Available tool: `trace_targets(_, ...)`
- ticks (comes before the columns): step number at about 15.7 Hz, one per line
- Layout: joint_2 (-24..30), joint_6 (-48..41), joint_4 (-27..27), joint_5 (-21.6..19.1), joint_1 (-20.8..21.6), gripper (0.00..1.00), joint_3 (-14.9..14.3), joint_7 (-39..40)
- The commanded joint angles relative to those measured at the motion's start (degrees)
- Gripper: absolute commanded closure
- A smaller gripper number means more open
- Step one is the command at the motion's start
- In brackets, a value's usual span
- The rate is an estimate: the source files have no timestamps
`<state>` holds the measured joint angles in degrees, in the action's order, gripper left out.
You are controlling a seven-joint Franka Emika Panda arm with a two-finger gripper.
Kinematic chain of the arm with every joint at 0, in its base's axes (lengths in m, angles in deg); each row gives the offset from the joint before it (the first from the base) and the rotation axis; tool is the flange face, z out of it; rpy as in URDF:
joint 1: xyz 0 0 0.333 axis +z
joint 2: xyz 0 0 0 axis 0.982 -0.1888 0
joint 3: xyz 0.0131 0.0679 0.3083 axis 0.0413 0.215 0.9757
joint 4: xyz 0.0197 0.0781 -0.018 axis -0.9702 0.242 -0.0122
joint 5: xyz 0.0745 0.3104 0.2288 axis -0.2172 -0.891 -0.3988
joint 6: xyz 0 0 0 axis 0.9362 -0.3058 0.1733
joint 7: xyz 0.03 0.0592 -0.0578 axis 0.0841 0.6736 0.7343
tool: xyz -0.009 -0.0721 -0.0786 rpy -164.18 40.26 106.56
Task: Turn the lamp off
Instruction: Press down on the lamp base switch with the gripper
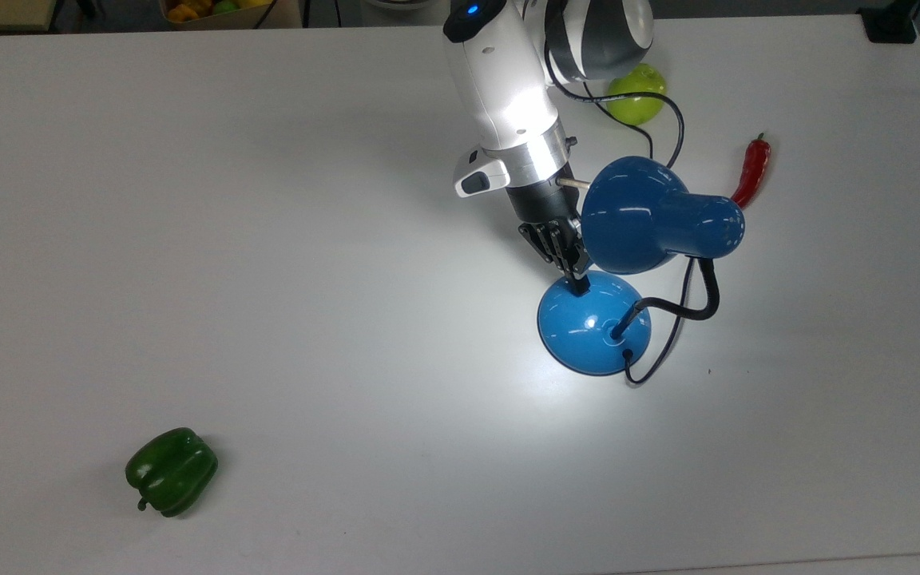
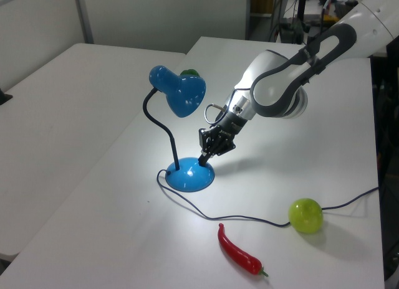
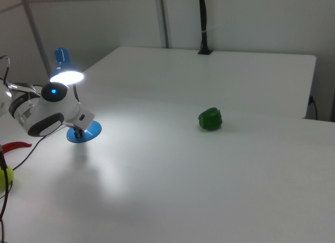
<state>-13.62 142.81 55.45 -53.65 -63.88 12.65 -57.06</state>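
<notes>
Toward the far right part of the table [image 1: 268, 239] in the top view, well in from its edges, stood the lamp [image 1: 594, 322], its shade [image 1: 636, 216] lit and throwing a bright pool on the white surface around the round base. At the base's rim nearest the arm, the gripper [image 1: 580, 281] pointed down, its tip touching or just above the dome where the small black switch seemed to sit; its fingers looked pressed together into one narrow point, pinching nothing. The left view showed the same gripper [image 2: 203, 158] angled in under the shade, close beside the curved neck [image 2: 163, 130].

To do this step well, the push should probably go straight down on the switch, gently, so the light base would not slide or tip, and the wrist should keep off the shade. The cord [image 2: 249, 217] trailed past a red chili [image 2: 239, 251] toward a green apple [image 2: 305, 215]; a green pepper [image 1: 171, 471] lay far off near the opposite corner
</notes>
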Motion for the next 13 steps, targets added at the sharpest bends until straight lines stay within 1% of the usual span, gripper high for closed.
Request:
trace_targets(1, -0.63, 0.30, -0.25, -0.51, 0.14, 1.00, 0.13, 0.44)
trace_targets(13, -0.45, 0.21, 0.63, -0.51, -0.03, 1.00, 0.13, 0.44)
